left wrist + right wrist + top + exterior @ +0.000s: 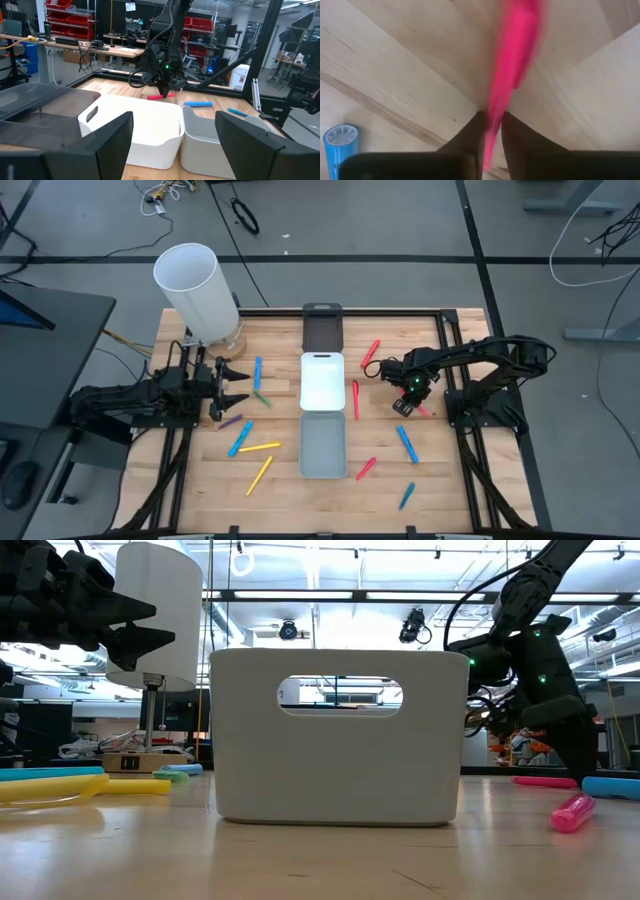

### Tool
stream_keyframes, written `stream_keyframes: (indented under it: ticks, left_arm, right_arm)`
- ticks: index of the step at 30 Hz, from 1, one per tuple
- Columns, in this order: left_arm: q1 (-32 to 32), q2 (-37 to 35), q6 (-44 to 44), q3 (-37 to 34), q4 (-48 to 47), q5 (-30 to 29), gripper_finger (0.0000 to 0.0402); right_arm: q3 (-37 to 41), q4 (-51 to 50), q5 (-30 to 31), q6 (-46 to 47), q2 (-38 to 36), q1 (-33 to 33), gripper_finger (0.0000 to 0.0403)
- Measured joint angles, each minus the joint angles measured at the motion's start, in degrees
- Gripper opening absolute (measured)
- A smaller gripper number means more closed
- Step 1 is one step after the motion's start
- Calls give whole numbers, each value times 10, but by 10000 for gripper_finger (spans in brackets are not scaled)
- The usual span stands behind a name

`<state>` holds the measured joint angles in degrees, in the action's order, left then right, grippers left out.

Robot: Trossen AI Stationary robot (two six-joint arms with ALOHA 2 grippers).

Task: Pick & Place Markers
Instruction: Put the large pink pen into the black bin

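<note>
1. On the right half of the table (200, 480), right of the white tray (322, 381), the right gripper (492, 122) sits low, fingers pinched on a pink marker (512, 60).
2. That marker's long axis runs straight ahead from between the fingertips, lying flat along the wood.
3. Left gripper (243, 386) hovers wide open and empty, beside the white cylinder (195, 290).

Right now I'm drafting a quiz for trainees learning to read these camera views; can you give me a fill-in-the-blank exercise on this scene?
1. The right gripper is shut on a marker coloured ____.
2. The left gripper hangs with its fingers ____.
3. The white tray sits between the black tray and the ____ tray.
4. The tall white cylinder stands nearest the ____ gripper.

Missing words: pink; open; grey; left.
</note>
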<state>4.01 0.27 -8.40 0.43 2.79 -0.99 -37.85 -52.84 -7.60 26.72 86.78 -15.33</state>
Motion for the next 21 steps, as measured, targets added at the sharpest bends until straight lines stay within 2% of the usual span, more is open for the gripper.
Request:
stream_keyframes:
  ticks: [5, 13, 21]
  left_arm:
    - [0, 0, 0, 0, 0, 0, 288]
    - [0, 0, 0, 0, 0, 0, 288]
    - [0, 0, 0, 0, 0, 0, 288]
  right_arm:
    - [0, 0, 0, 0, 0, 0, 28]
    - [0, 2, 4, 0, 0, 0, 34]
    - [3, 6, 15, 17, -31, 0, 22]
